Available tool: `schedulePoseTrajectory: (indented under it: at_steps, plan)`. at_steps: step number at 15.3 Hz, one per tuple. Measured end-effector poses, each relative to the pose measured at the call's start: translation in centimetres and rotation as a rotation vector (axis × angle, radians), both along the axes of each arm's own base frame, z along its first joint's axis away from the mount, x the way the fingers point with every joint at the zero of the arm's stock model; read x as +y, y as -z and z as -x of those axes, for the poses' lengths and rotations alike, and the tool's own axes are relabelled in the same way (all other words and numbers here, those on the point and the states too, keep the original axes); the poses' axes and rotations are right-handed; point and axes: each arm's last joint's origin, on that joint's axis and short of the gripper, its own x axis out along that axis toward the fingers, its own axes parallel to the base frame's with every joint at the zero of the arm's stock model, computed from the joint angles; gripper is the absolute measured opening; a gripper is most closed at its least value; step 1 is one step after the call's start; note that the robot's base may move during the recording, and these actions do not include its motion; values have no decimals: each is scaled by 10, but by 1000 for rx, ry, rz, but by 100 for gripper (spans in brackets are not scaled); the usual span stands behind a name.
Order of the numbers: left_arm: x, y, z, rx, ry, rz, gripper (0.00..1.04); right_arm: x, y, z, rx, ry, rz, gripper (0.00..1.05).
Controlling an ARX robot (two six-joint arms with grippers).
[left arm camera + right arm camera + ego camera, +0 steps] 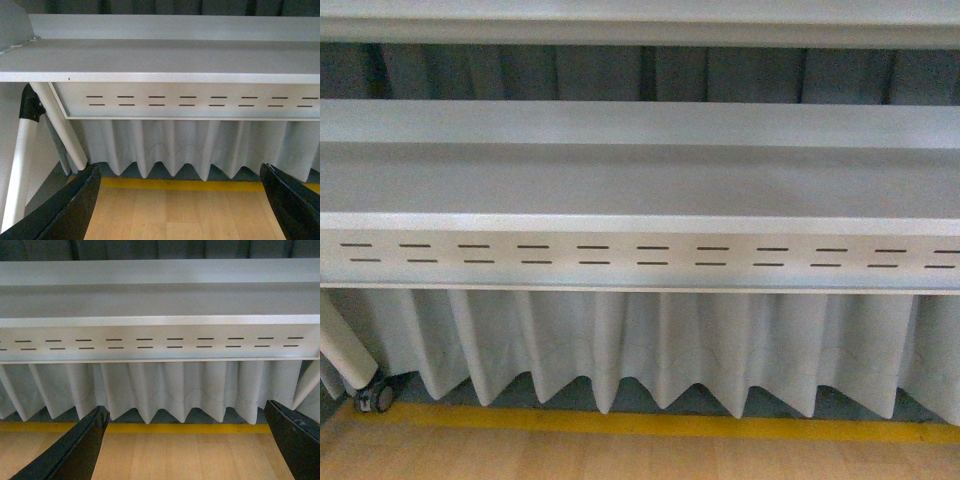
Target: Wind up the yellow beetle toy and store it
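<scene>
The yellow beetle toy is out of view in all three views. My left gripper (180, 200) is open, its two black fingers (65, 210) far apart over the wooden floor, with nothing between them. My right gripper (185, 445) is open too, its black fingers (75, 450) spread wide above the floor and holding nothing. Neither arm shows in the front view.
A white metal table (640, 180) with a slotted front panel (640, 255) faces me, a pleated grey curtain (650, 345) hanging under it. A yellow floor stripe (650, 425) runs along its foot. A white table leg (60, 125) and a caster (375, 397) stand at the left.
</scene>
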Motion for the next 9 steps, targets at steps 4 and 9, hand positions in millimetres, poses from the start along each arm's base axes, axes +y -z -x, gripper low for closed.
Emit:
schedulePoseTrajectory:
  at_steps: [4, 9]
  plan:
    - [0, 0, 0, 0, 0, 0, 98, 0, 0, 0, 0, 0, 0, 98]
    - [0, 0, 0, 0, 0, 0, 98, 0, 0, 0, 0, 0, 0, 98]
